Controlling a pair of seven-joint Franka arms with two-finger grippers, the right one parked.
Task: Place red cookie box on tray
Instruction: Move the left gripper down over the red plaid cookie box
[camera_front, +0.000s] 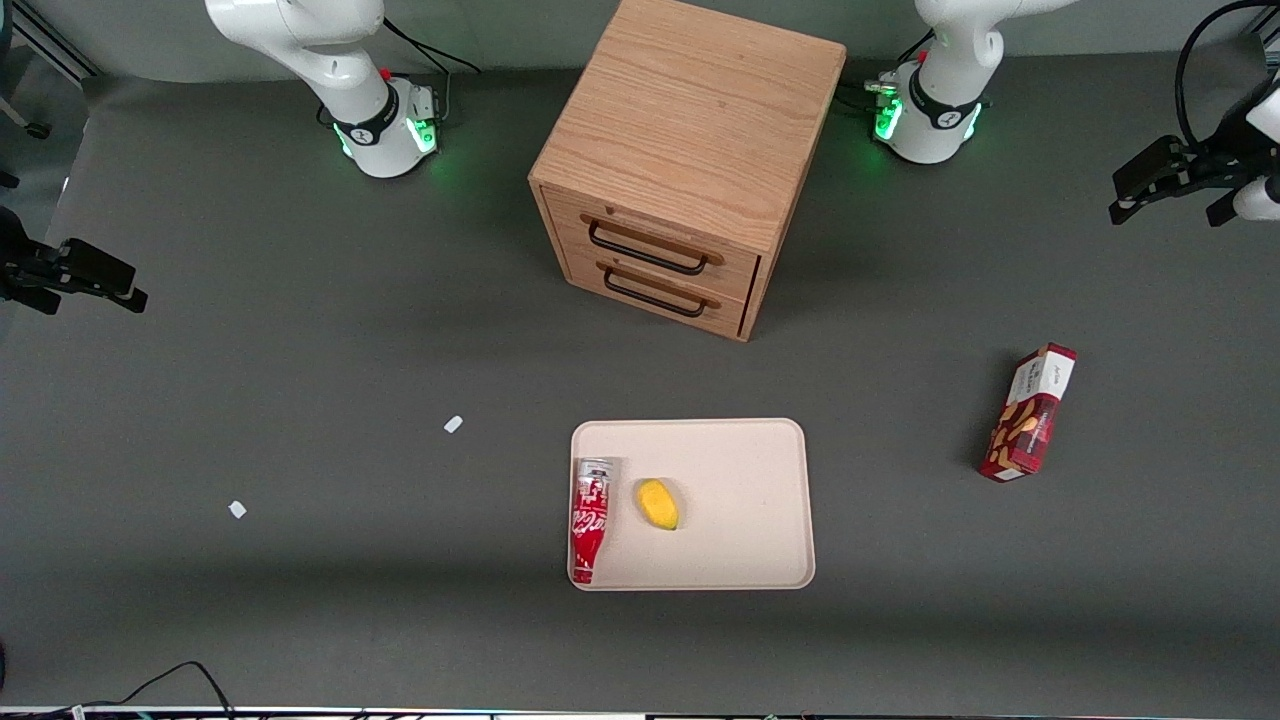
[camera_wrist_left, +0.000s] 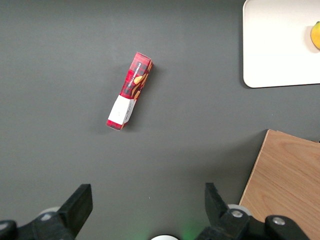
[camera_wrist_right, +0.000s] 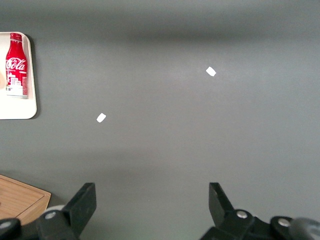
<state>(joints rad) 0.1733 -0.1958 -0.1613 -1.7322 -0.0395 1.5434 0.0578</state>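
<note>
The red cookie box (camera_front: 1030, 412) lies flat on the grey table toward the working arm's end, well apart from the tray; its white end points away from the front camera. It also shows in the left wrist view (camera_wrist_left: 129, 91). The beige tray (camera_front: 745, 450) lies near the middle of the table, nearer the front camera than the cabinet; one corner shows in the left wrist view (camera_wrist_left: 275, 50). My left gripper (camera_front: 1165, 205) hangs open and empty, high above the table and farther from the front camera than the box. In the left wrist view the gripper (camera_wrist_left: 147, 192) is wide open with bare table between its jaws.
A red-and-white soda bottle (camera_front: 590, 520) and a yellow fruit (camera_front: 658, 503) lie on the tray. A wooden two-drawer cabinet (camera_front: 680, 160) stands between the arm bases, drawers shut. Two small white scraps (camera_front: 453, 424) lie toward the parked arm's end.
</note>
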